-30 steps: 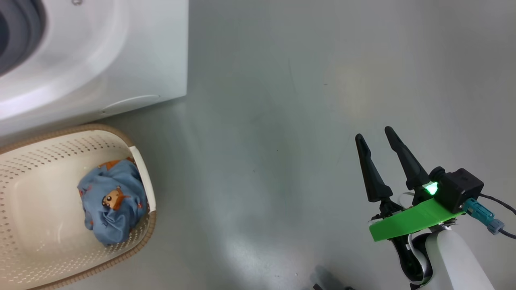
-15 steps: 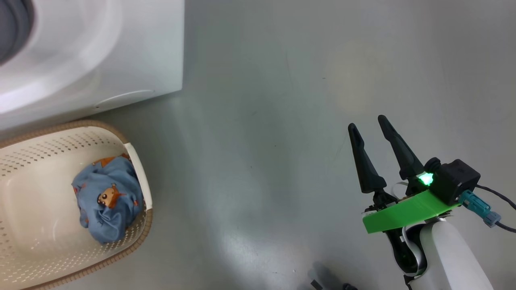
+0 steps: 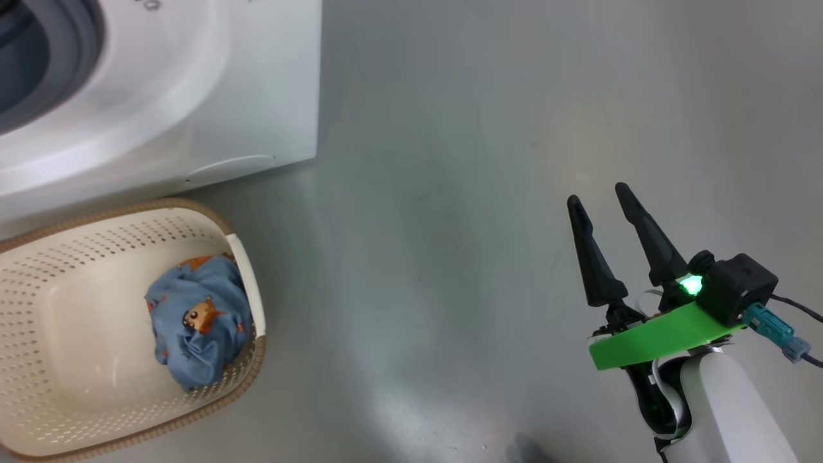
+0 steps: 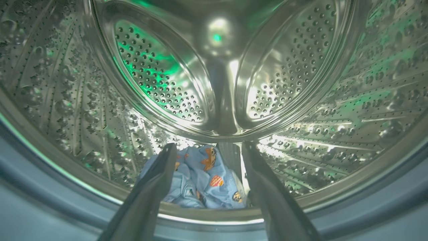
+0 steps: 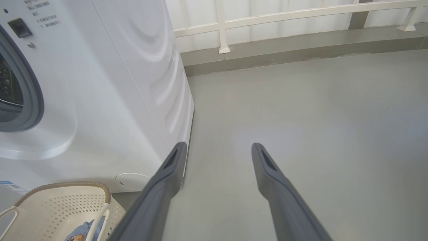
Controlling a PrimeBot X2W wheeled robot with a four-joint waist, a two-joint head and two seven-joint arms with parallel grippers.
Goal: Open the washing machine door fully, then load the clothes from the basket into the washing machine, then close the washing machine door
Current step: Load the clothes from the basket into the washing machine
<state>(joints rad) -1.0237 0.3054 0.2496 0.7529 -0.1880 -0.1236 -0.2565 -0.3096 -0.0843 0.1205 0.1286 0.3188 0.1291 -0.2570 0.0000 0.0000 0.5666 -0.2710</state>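
The white washing machine (image 3: 193, 96) stands at the upper left of the head view, its grey gasket (image 3: 71, 38) at the corner. In the left wrist view my left gripper (image 4: 207, 147) is open inside the perforated steel drum (image 4: 160, 77), and blue printed clothes (image 4: 204, 180) lie on the drum floor between and below its fingers. More blue clothes (image 3: 196, 328) sit in the cream basket (image 3: 77, 399) before the machine. My right gripper (image 3: 598, 193) hangs open over bare floor at the lower right. The washing machine door is out of view.
Grey floor (image 3: 450, 161) spreads to the right of the machine. The right wrist view shows a white railing (image 5: 284, 15) along a raised kerb behind the machine's side, and the basket's rim (image 5: 67, 185) at the lower left.
The head camera has shifted, so the whole picture slid right and a little down. The right gripper stays open in much the same pose.
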